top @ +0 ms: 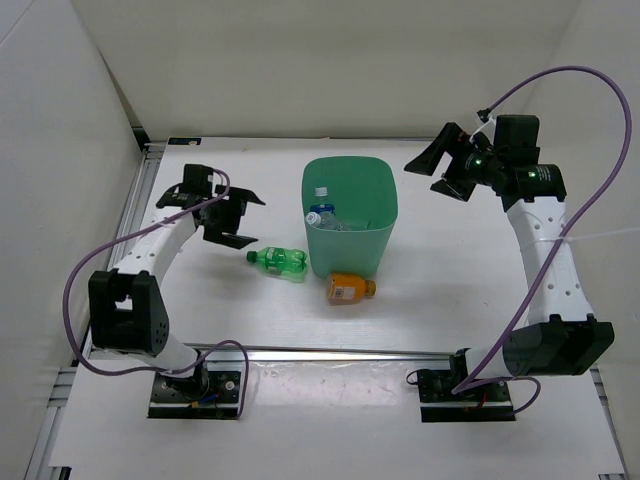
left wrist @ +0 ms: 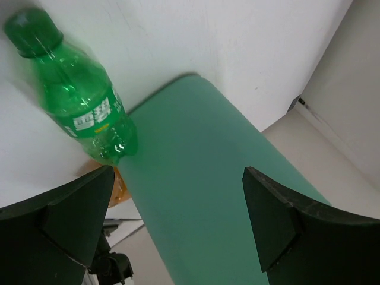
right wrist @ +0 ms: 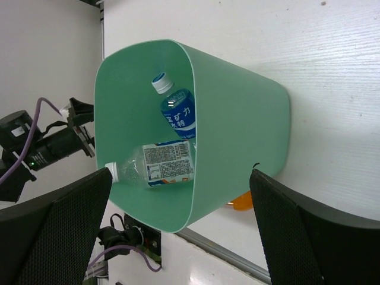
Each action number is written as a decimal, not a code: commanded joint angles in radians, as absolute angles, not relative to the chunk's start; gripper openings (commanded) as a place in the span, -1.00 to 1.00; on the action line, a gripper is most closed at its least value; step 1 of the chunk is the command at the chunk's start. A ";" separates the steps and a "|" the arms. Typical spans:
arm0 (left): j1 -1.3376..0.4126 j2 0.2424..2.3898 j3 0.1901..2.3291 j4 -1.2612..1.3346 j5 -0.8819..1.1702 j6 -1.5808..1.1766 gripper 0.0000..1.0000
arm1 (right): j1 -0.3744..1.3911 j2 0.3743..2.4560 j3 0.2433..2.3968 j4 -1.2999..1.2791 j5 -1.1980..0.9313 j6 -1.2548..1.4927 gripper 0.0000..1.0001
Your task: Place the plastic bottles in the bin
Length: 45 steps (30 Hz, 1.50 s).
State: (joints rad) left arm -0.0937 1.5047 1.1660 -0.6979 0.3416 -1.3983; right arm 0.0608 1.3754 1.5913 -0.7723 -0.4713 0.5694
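Observation:
The mint-green bin (top: 375, 205) stands mid-table; it also shows in the left wrist view (left wrist: 202, 196) and the right wrist view (right wrist: 243, 130). Inside lie a clear bottle with blue label (right wrist: 178, 111) and a clear bottle with white-blue label (right wrist: 159, 165). The green bottle (top: 279, 262) lies left of the bin's base, also in the left wrist view (left wrist: 80, 101). The short orange bottle (top: 350, 289) lies in front of the bin. My left gripper (top: 232, 219) is open and empty, left of the green bottle. My right gripper (top: 440, 168) is open and empty, right of the bin. The plain clear bottle is not visible.
White walls enclose the table at the back and left. A metal rail (top: 330, 352) runs along the near edge between the arm bases. Purple cables loop off both arms.

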 commanded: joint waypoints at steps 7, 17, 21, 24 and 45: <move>-0.173 1.588 1.146 -0.676 0.413 -1.496 1.00 | 0.060 1.359 1.574 -0.738 -0.454 0.557 1.00; -0.192 1.718 1.126 -0.676 0.413 -1.430 1.00 | 0.060 1.368 1.583 -0.738 -0.445 0.548 1.00; -0.224 1.790 1.152 -0.676 0.413 -1.393 1.00 | 0.060 1.368 1.583 -0.747 -0.445 0.548 1.00; -0.233 1.868 1.176 -0.676 0.458 -1.362 1.00 | 0.060 1.368 1.583 -0.747 -0.445 0.548 1.00; -0.259 1.687 2.026 -0.756 0.011 -1.014 0.06 | 0.060 1.378 1.554 -0.756 -0.436 0.557 1.00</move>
State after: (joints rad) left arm -0.1646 1.7424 1.8080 -0.7601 0.1432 -1.1679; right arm 0.0608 1.3769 1.5604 -0.7666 -0.4397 0.5678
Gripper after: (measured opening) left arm 0.726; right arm 0.998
